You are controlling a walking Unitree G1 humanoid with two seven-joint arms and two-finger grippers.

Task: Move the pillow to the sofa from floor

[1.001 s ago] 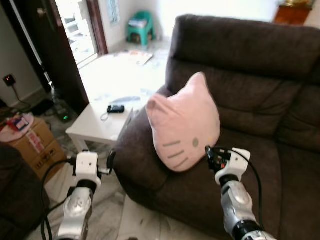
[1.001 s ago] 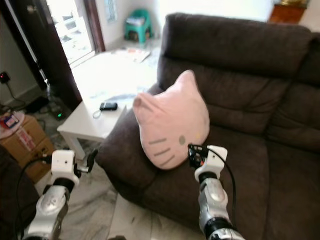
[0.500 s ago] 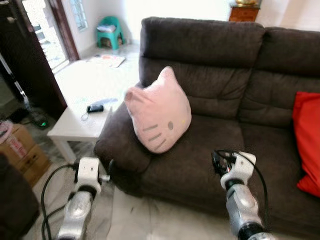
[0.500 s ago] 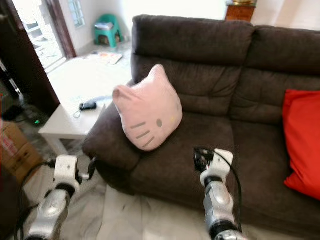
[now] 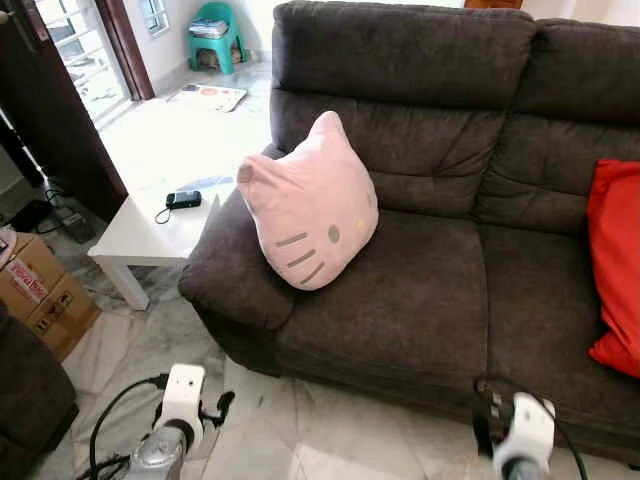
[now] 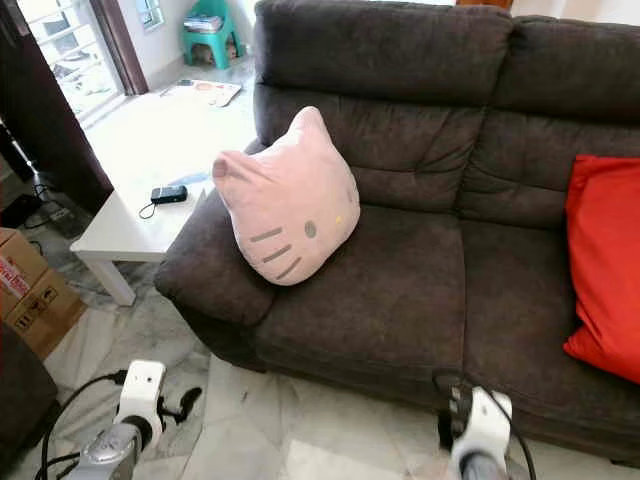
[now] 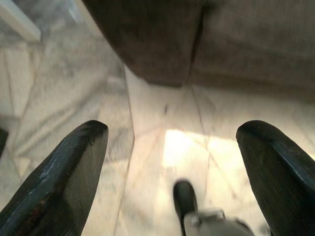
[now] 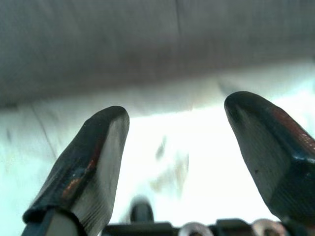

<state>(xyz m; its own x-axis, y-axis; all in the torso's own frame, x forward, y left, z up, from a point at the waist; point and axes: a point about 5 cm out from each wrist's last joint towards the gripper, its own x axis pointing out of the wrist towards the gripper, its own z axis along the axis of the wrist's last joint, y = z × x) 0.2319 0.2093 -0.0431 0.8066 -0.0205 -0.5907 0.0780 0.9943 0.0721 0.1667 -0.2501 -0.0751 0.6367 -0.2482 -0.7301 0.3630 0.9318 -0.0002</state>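
**Pink cat pillow propped on the sofa, both grippers low and empty**

While both arms hang low over the marble floor (image 5: 300, 440), the pink cat-face pillow (image 5: 310, 205) sits on the dark brown sofa (image 5: 440, 130). It stands upright at the left end of the seat, leaning into the corner where the armrest meets the backrest, its stitched whiskers and eye turned toward the room. From the pillow, the red cushion (image 5: 615, 270) lies at about 3 o'clock, well apart, at the other end of the sofa.

At about 9 o'clock from the pillow stands a white side table (image 5: 145, 240), just beside the sofa's armrest, with a small dark device (image 5: 183, 199) and its cord on top. A cardboard box (image 5: 40, 295) sits on the floor at roughly 8 o'clock from the table. A teal stool (image 5: 222, 35) stands far back at about 11 o'clock from the pillow, near a doorway.

The left gripper (image 7: 172, 162) hovers over the pale floor in front of the sofa's base, its two black fingers (image 7: 64, 182) spread wide with nothing between them. The right gripper (image 8: 177, 152) is likewise spread apart and empty, pointing at the floor near the sofa's lower front edge. In the head views, the left arm shows at 7 o'clock and the right arm at 5 o'clock, both well below the seat.
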